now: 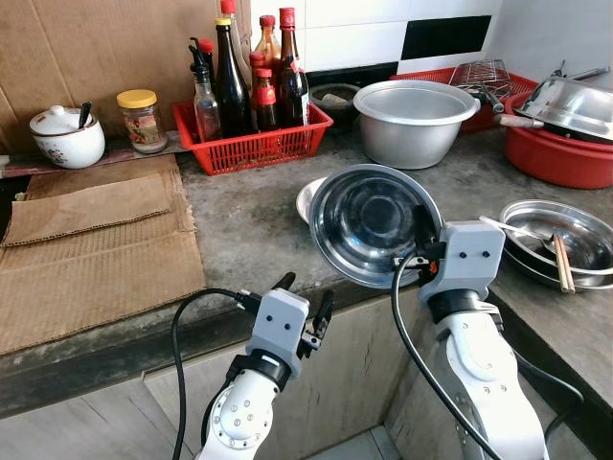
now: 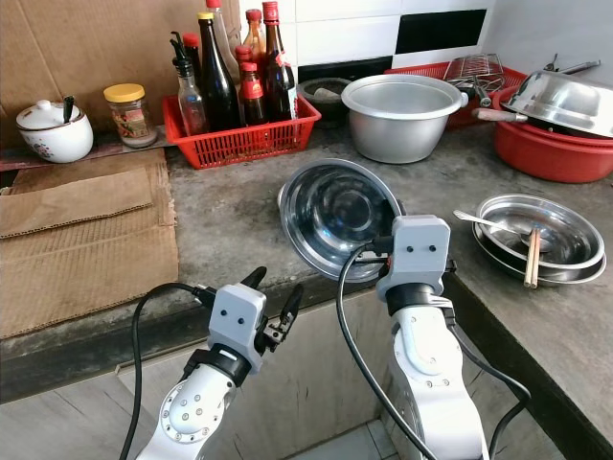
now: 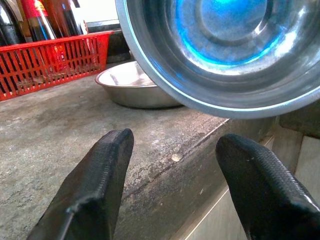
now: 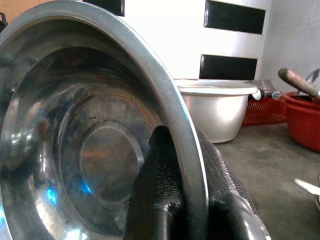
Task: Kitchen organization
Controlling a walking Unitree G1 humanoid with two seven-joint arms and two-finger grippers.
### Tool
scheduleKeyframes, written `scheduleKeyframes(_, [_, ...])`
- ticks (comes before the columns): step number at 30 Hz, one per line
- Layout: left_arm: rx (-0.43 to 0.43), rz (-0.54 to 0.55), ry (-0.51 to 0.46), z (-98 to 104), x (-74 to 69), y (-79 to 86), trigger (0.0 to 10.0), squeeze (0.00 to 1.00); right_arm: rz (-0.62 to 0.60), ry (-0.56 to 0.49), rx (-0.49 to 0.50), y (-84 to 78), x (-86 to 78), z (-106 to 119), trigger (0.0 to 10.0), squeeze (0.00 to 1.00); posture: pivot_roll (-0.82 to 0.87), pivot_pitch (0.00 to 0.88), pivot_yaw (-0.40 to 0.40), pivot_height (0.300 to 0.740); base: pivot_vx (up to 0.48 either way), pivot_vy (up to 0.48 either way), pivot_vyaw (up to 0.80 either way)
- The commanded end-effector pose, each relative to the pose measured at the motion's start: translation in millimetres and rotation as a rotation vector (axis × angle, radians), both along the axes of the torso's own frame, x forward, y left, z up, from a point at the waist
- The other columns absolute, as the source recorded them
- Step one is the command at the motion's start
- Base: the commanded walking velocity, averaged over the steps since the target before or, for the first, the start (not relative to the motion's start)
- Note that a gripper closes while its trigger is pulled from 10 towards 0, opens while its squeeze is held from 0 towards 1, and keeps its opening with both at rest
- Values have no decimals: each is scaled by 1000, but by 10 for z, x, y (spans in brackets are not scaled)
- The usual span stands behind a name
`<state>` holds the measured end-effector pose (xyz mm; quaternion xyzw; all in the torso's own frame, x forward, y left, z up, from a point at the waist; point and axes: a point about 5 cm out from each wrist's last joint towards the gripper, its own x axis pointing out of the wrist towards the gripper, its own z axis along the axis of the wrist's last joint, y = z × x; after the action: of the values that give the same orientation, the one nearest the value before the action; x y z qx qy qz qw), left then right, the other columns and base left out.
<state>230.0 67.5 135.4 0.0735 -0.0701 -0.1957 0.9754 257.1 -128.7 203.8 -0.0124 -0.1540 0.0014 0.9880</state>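
Steel bowl [image 1: 369,222]: held tilted on edge above the front edge of the surface [image 1: 239,220], its rim pinched between the fingers of the right hand [image 1: 426,251]. Shallow steel dish [image 3: 131,90]: on the surface just behind the bowl. Left hand [image 1: 306,311]: fingers spread, holding nothing, at the front edge. Red basket [image 1: 254,146] of bottles: toward the back edge.

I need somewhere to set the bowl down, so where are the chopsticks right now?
The chopsticks lie in the stacked steel plates on the counter's right side, right of the right gripper.
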Motion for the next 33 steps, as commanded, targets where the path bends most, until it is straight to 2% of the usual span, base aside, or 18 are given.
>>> scheduleKeyframes(1, [7, -4, -2, -6, -9, 1, 10000, 0, 7, -12, 2, 8, -17, 19, 10000, 0, 183, 0, -33, 740, -259, 0, 0])
scheduleKeyframes(18, [4, -2, 4, -12, -20, -4, 10000, 0, -4, 10, -4, -6, -12, -20, 10000, 0, 179, 1, -32, 740, -271, 0, 0])
scheduleKeyframes(33, [4, -6, 5, -13, -16, -9, 10000, 0, 3, 61, -1, -14, -69, -131, 10000, 0, 176, 2, -28, 740, -287, 0, 0])
